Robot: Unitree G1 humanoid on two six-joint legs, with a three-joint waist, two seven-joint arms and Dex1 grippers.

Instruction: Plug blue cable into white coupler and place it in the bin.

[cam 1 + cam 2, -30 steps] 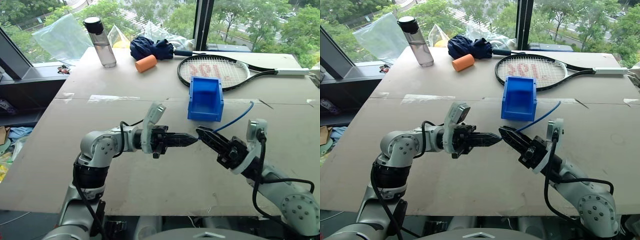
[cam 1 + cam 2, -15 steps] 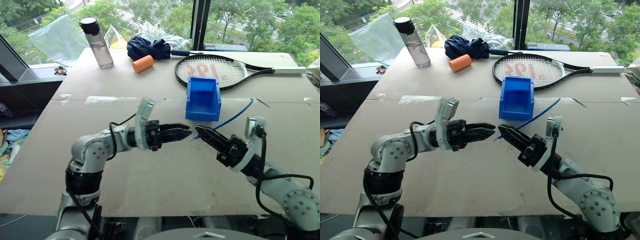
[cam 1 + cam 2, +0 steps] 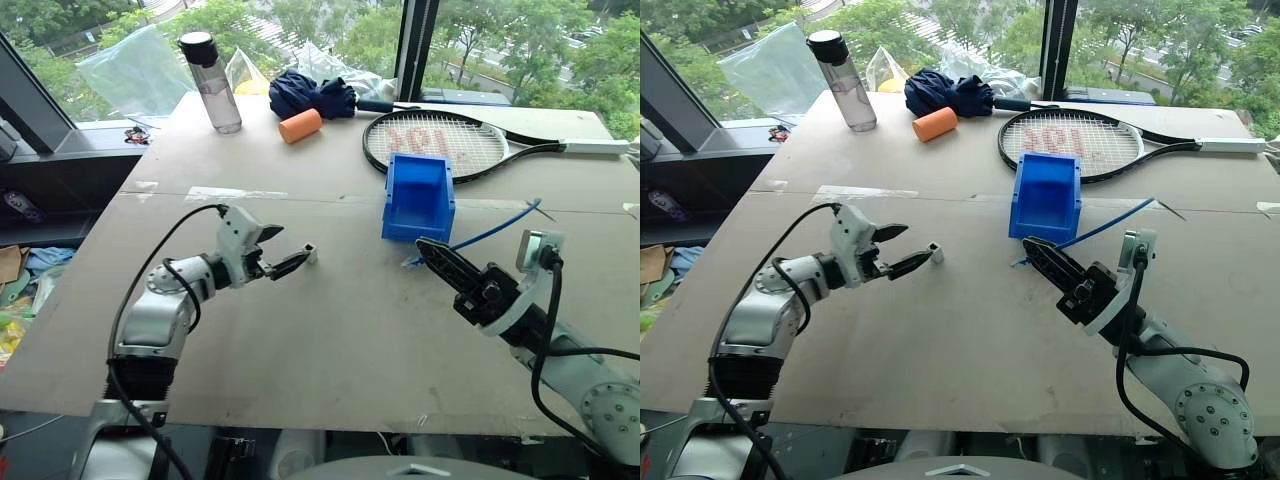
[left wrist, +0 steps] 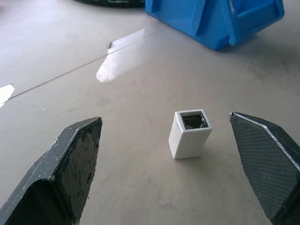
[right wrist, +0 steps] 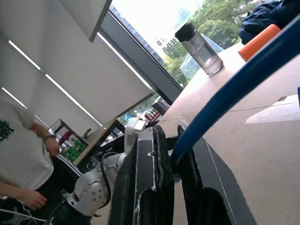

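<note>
Standing white coupler [image 4: 189,134], socket upward

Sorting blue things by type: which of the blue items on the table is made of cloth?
The dark navy bundle at the table's far edge, beside the orange cylinder. The bin is rigid plastic, and the blue cable is a thin cord.

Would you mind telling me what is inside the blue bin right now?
The bin looks empty: only its blue inner walls show. Its front lip hides the floor near the front, so I cannot see that part. The white coupler stands on the table outside it.
</note>
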